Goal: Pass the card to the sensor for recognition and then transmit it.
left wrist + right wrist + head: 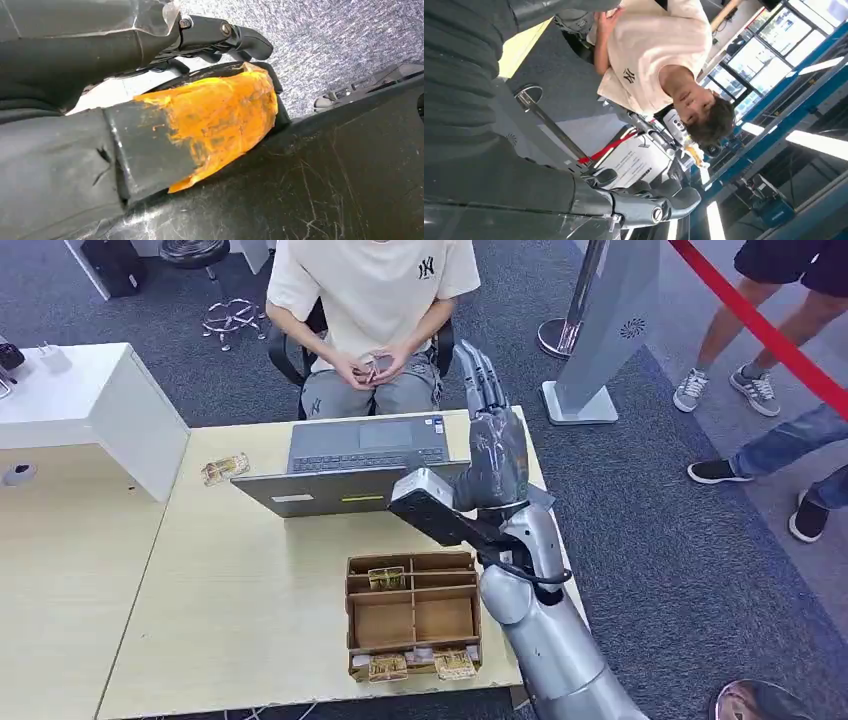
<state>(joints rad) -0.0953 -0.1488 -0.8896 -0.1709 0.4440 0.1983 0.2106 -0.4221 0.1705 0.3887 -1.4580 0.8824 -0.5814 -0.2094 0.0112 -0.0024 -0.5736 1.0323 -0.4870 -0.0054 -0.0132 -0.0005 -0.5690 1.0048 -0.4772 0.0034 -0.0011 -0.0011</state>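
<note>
Right hand (pixel 492 435) raised beside laptop (pixel 365 445), fingers extended, apparently holding nothing; left hand (pixel 220 37) state unclear.

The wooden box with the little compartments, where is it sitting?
In the head view the wooden box sits on the table near its front edge, just in front of the open laptop and left of the robot's raised right arm.

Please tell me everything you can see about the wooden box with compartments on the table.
The wooden organizer box is a brown tray that looks like thin plywood, split by dividers into several compartments. It sits flat near the table's front edge, in front of the laptop and beside the right arm. One card packet lies in a rear compartment; two more lie in the front row. The middle compartments look empty. No hand touches it.
</note>
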